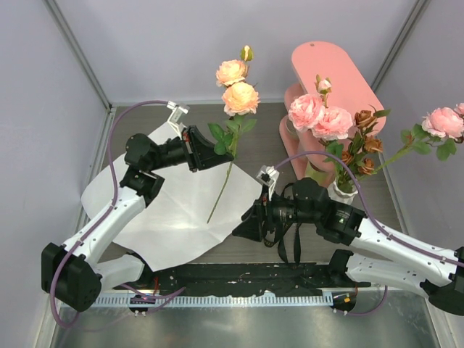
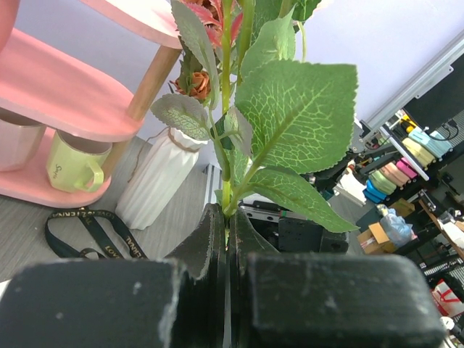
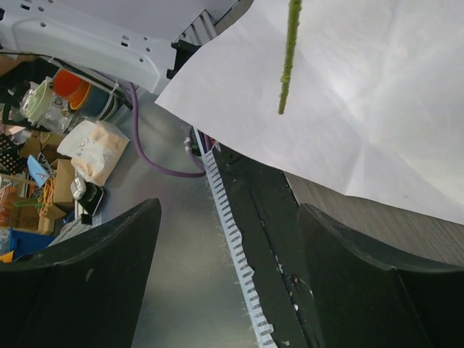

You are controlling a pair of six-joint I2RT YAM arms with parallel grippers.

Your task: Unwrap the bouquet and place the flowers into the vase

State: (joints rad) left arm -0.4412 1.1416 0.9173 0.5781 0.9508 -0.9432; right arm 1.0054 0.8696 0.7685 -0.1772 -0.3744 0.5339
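- We find the left gripper (image 1: 212, 148) above the white paper (image 1: 174, 210), forearm folded back, jaws clamped on the stem of a peach flower (image 1: 230, 156).
- The right gripper (image 1: 243, 223) points left, well above the tabletop (image 1: 268, 134), jaws wide apart and empty.
- The vase (image 1: 341, 192) stands near the right edge.

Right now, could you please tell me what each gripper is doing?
Left gripper: closed on the peach rose stem.
Right gripper: open, holding nothing.

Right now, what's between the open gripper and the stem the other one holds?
Just the flat white paper, lying under the stem; the top view shows it.
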